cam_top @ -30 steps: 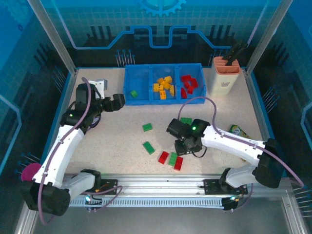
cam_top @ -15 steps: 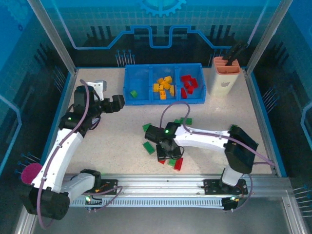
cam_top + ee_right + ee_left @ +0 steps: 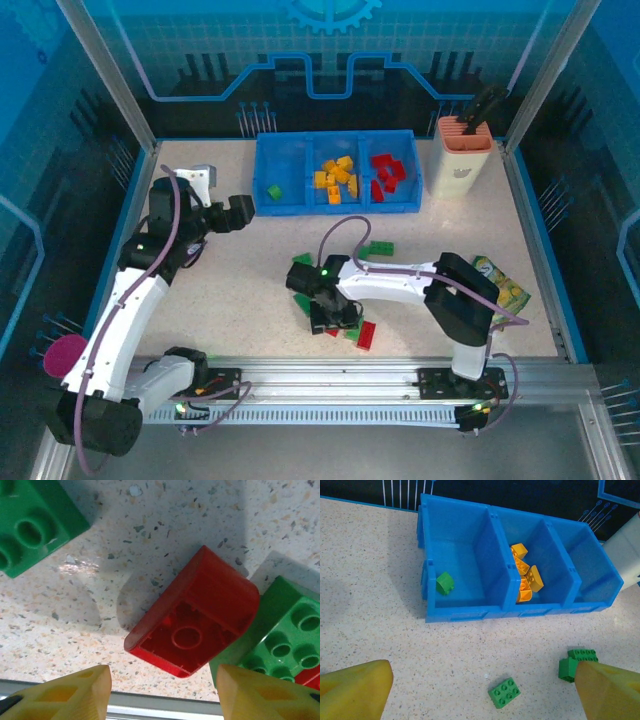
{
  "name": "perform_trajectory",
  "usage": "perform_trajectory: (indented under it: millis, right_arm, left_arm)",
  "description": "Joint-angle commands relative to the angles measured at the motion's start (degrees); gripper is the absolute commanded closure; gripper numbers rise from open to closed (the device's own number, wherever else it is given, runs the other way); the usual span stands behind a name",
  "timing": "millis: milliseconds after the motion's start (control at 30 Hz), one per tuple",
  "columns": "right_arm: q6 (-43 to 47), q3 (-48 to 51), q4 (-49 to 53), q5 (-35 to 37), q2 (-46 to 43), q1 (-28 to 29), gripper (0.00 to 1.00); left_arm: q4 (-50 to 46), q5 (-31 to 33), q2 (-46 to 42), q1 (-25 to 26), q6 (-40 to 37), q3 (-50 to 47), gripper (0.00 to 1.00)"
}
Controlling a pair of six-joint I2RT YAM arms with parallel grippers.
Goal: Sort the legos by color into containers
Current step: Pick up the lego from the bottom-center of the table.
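The containers are three compartments of a blue tray at the back. Its left one holds one green lego, the middle orange-yellow legos, the right red ones. My right gripper is low over the front cluster, open. In the right wrist view a red lego lies hollow side up just beyond the right gripper, with green legos beside it. My left gripper hovers open near the tray's left end. To the right of the left gripper a green lego lies on the table.
A peach holder with black handles stands right of the tray. A crinkled packet lies at the right. Loose green legos and two red ones sit mid-table. A pink cup is outside the left edge. The front rail is close to the right fingers.
My right arm has swung left along the front of the table to the red lego, and its jaws have widened. The left arm has barely moved.
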State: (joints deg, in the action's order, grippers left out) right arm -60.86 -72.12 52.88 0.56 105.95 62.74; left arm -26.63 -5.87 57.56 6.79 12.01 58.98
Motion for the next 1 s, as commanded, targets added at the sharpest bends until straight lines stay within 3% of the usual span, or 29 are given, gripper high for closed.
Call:
perform_trajectory:
  millis: [0,700,967]
  right_arm:
    - [-0.8,-1.3,1.4,-0.4,1.8,0.8,0.40]
    - [7.3,-5.3,0.4,3.6,8.4,-3.4,0.40]
    - [10.9,-6.7,0.9,3.4,9.5,-3.8,0.61]
  left_arm:
    - [0.8,0.4,-0.7,-0.5,-0.7,-0.2,0.05]
    - [0.4,0.9,0.0,-0.5,-1.1,0.0,0.05]
    - [0.4,0.8,0.3,-0.6,-1.1,0.0,0.05]
